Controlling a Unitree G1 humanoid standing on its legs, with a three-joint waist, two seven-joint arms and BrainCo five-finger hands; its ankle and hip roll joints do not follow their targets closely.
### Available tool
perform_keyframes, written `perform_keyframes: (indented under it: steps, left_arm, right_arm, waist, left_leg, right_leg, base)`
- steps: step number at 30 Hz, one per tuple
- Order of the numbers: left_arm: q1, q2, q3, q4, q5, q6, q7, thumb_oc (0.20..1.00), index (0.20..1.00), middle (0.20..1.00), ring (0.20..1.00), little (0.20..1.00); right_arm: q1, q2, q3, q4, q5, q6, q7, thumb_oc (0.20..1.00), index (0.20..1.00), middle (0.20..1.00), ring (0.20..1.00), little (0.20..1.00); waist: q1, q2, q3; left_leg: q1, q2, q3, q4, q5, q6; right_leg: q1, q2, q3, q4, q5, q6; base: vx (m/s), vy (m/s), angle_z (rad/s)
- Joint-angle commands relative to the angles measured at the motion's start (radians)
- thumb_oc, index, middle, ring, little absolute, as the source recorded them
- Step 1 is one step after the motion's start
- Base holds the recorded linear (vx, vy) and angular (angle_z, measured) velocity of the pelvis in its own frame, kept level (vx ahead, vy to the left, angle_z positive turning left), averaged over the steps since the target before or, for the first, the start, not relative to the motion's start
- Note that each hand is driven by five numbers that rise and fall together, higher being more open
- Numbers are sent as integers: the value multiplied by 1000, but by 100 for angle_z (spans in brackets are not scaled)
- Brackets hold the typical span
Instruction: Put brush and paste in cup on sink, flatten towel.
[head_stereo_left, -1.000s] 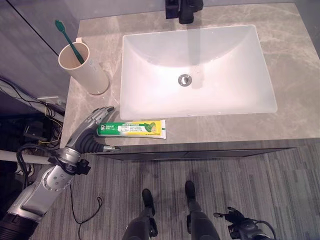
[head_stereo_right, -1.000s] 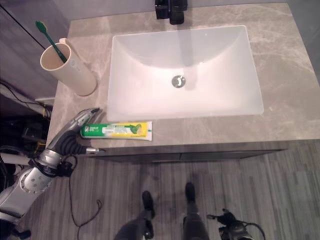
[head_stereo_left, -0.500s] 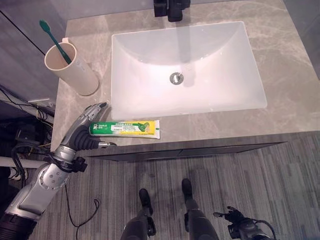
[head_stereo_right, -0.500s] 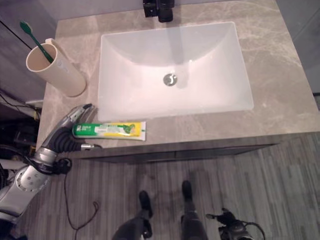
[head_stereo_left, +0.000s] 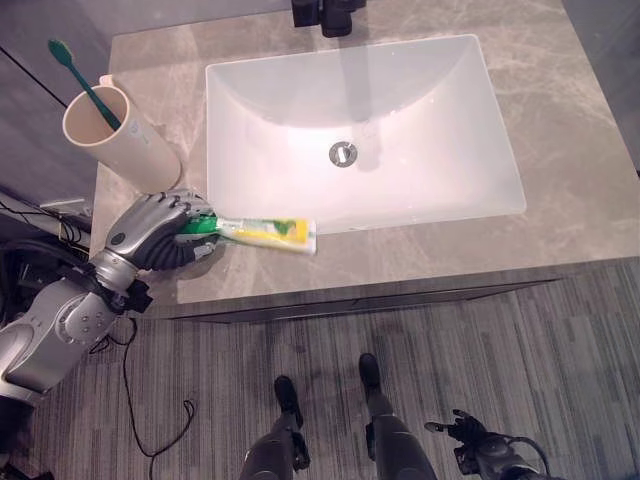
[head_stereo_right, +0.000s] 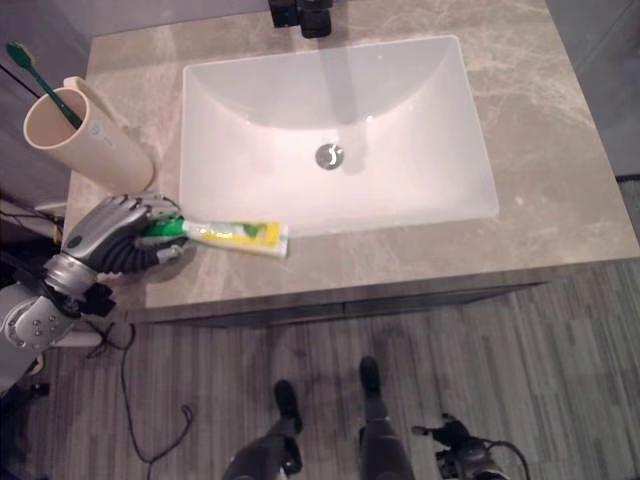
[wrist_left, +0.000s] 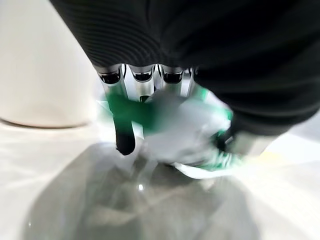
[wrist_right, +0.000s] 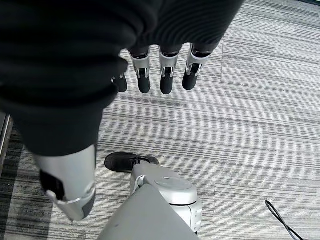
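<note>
The green and yellow toothpaste tube (head_stereo_left: 262, 232) is held in my left hand, its far end over the front rim of the white sink basin (head_stereo_left: 350, 130). My left hand (head_stereo_left: 150, 232) is shut on the tube's green cap end (wrist_left: 165, 125), fingers curled over it and thumb under. A beige cup (head_stereo_left: 115, 135) stands at the counter's back left with a green toothbrush (head_stereo_left: 78, 75) upright in it. The cup is close behind my left hand. My right hand (wrist_right: 160, 75) hangs low above the floor, its fingers straight and holding nothing.
A black tap (head_stereo_left: 322, 12) stands behind the basin. The grey stone counter (head_stereo_left: 570, 130) stretches bare to the right of the basin. Its front edge (head_stereo_left: 400, 285) runs just beyond the tube. Grey striped floor (head_stereo_left: 500, 380) lies below.
My left hand has closed its fingers round the cap end of the tube, which is now held slightly slanted. The camera has shifted, sliding the whole scene left and up.
</note>
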Motion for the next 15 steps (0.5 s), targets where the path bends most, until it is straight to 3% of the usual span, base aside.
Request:
perform_keyframes:
  steps: [1,4,5,8,15]
  left_arm:
    - [80,5,-94,30,75,-19,-84,200,200,200,200,200]
    - [80,4,-93,29,81,-19,-83,200,200,200,200,200]
    - [85,-13,-74,25,77,-20,-77,200,200,200,200,200]
    - [87,-22,-60,14,75,-20,-76,200,200,200,200,200]
    - [57,-48,30,-15,54,-23,-42,200,200,200,200,200]
  right_arm:
    - [-28,8,20,16,12,8,-6,1000,1000,1000,1000,1000]
    - [-19,6,-2,26,32,10,-7,1000,1000,1000,1000,1000]
    - [7,-6,-82,53,120,10,-7,1000,1000,1000,1000,1000]
    - [24,-15,-124,66,164,10,-1,1000,1000,1000,1000,1000]
    - [152,-124,-401,141,390,16,13,1000,1000,1000,1000,1000]
  waist:
    - [-28,-4,8]
    - [-31,-3,5]
    - [-36,-2,-8]
    - [-37,-3,-15]
    - [-49,-42,-101]
  left_leg:
    - [106,77,-10,8,-12,-101]
    - [109,77,-7,8,-13,-101]
    - [121,79,-11,8,-24,-101]
    - [124,79,-16,8,-20,-101]
    - [186,92,-51,8,-43,-99]
  right_leg:
    - [1,-66,15,1,34,125]
    - [3,-66,15,1,34,126]
    - [17,-67,8,1,22,128]
    - [25,-68,4,1,25,127]
    - [120,-74,-49,1,-1,130]
  base:
    - [-24,-6,-7]
    - [0,9,-12]
    - [1,17,-12]
    - [25,-1,0]
    - [37,-39,9]
